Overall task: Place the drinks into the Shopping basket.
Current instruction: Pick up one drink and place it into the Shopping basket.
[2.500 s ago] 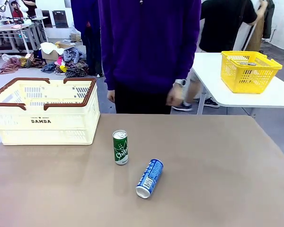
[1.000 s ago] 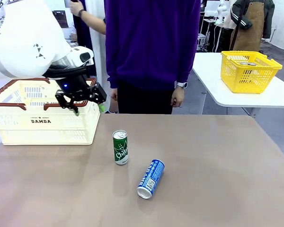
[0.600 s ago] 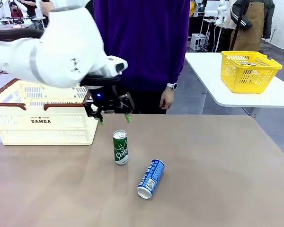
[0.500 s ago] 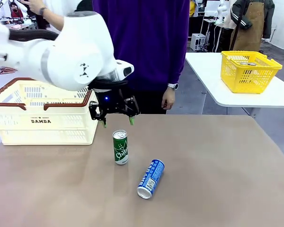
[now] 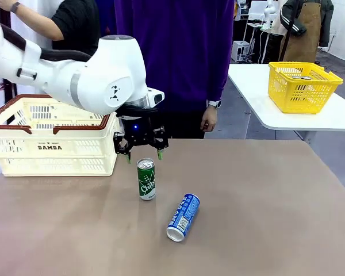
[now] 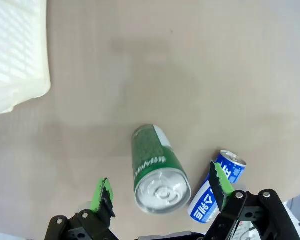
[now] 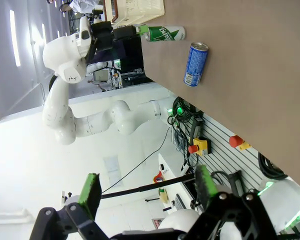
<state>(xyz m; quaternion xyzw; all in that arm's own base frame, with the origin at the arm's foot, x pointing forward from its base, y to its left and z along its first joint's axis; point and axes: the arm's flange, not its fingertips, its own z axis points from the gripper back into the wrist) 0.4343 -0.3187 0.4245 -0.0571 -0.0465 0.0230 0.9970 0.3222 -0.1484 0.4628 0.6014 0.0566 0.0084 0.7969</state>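
A green can (image 5: 146,179) stands upright on the brown table; it also shows from above as the green can (image 6: 157,172) and sideways as the green can (image 7: 163,33). A blue-and-white can (image 5: 182,217) lies on its side nearer the front, seen again as the blue can (image 6: 213,193) and the blue can (image 7: 195,63). The cream Shopping basket (image 5: 52,144) sits at the table's left. My left gripper (image 5: 144,155) hangs open just above the green can's top; in the wrist view the left gripper (image 6: 161,192) straddles it without touching. My right gripper (image 7: 146,190) is open, far from the table.
A person in a purple top stands at the table's far edge, hands down by the sides. A yellow mesh basket (image 5: 302,85) sits on a white side table at the right. A corner of the cream basket (image 6: 16,55) lies beside the left gripper.
My left arm swung in from the left over the cream basket, moved right and came down to hover over the green can. The cans have not moved.
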